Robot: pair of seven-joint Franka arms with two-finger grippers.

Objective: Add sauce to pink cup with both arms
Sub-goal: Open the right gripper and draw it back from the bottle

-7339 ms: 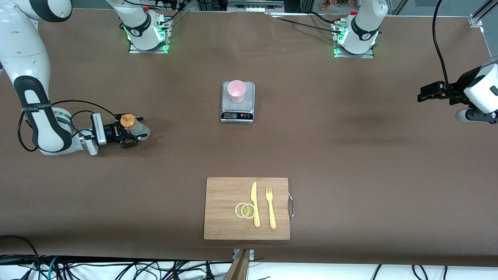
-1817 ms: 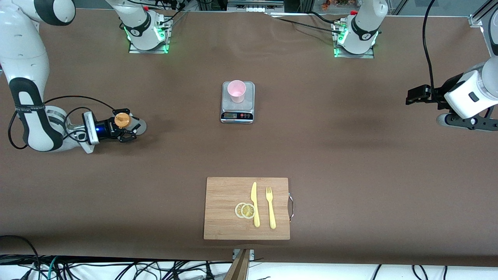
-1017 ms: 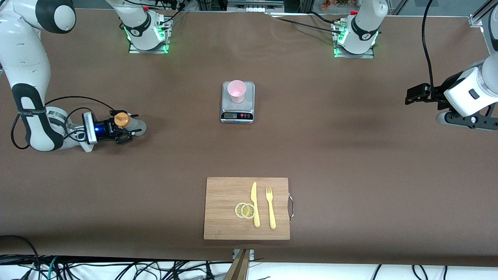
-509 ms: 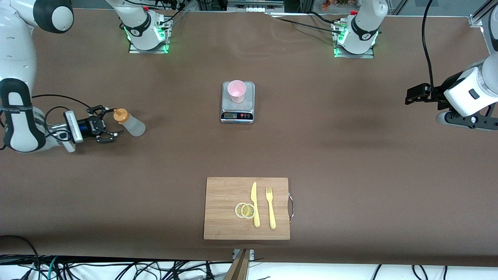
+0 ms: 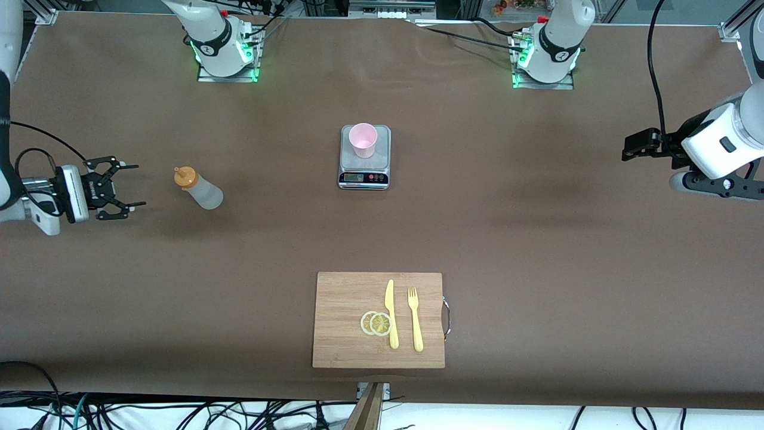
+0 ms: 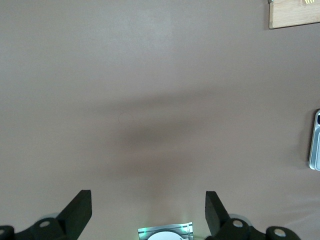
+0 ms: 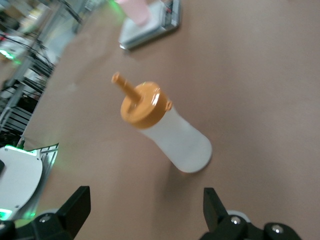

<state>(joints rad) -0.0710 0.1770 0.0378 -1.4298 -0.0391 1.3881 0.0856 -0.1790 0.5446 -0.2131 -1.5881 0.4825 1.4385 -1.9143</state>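
Note:
The sauce bottle (image 5: 200, 188), frosted white with an orange nozzle cap, stands free on the brown table toward the right arm's end. It also shows in the right wrist view (image 7: 175, 140). My right gripper (image 5: 128, 186) is open and empty, apart from the bottle, nearer the table's end; its jaws stand wide in its wrist view (image 7: 145, 205). The pink cup (image 5: 363, 139) stands on a small scale (image 5: 382, 158) at mid-table, and shows blurred in the right wrist view (image 7: 135, 7). My left gripper (image 5: 628, 148) is open and empty over the left arm's end of the table (image 6: 147, 210).
A wooden cutting board (image 5: 346, 298) lies nearer the front camera than the scale, with two lemon slices (image 5: 376, 323), a yellow knife (image 5: 391, 313) and a yellow fork (image 5: 415, 319) on it. The scale's edge (image 6: 315, 142) and the board's corner (image 6: 295, 12) show in the left wrist view.
My right gripper opened, let go of the sauce bottle and drew back toward the right arm's end of the table. The bottle stays standing. The left arm has moved a little toward mid-table.

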